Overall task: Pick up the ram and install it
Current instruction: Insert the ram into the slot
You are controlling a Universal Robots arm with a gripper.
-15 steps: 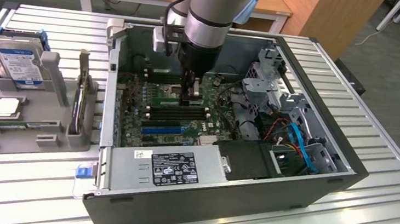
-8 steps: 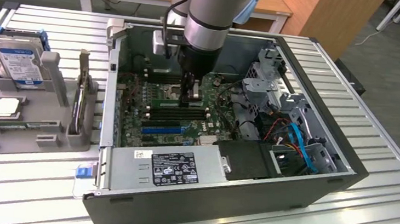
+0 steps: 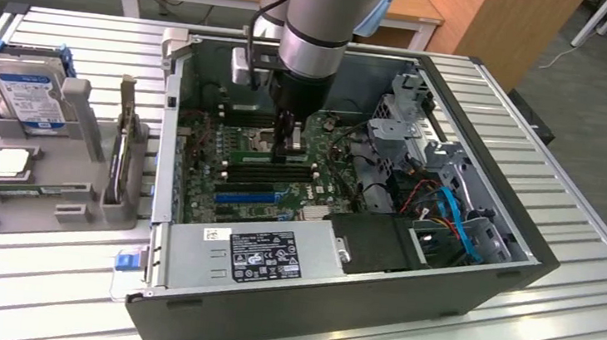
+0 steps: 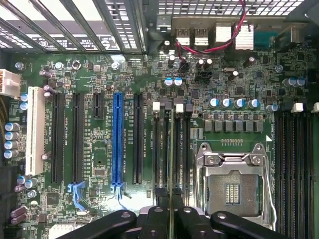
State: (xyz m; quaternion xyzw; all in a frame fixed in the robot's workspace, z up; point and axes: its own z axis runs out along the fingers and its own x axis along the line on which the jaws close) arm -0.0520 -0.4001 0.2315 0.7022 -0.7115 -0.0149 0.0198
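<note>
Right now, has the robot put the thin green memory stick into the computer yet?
Done: the thin green ram stick is picked up, pinched edge-on in the black gripper. In hand: it hangs over the black memory slots on the large green motherboard. Left: pressing it in; it doesn't look seated yet.

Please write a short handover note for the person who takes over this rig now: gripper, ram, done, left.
Gripper: fingers shut on the ram, held on edge inside the open computer case.
Ram: over the memory slots, beside the empty CPU socket.
Done: ram picked up and brought to the motherboard.
Left: installing; the ram is not seen seated in a slot.
</note>
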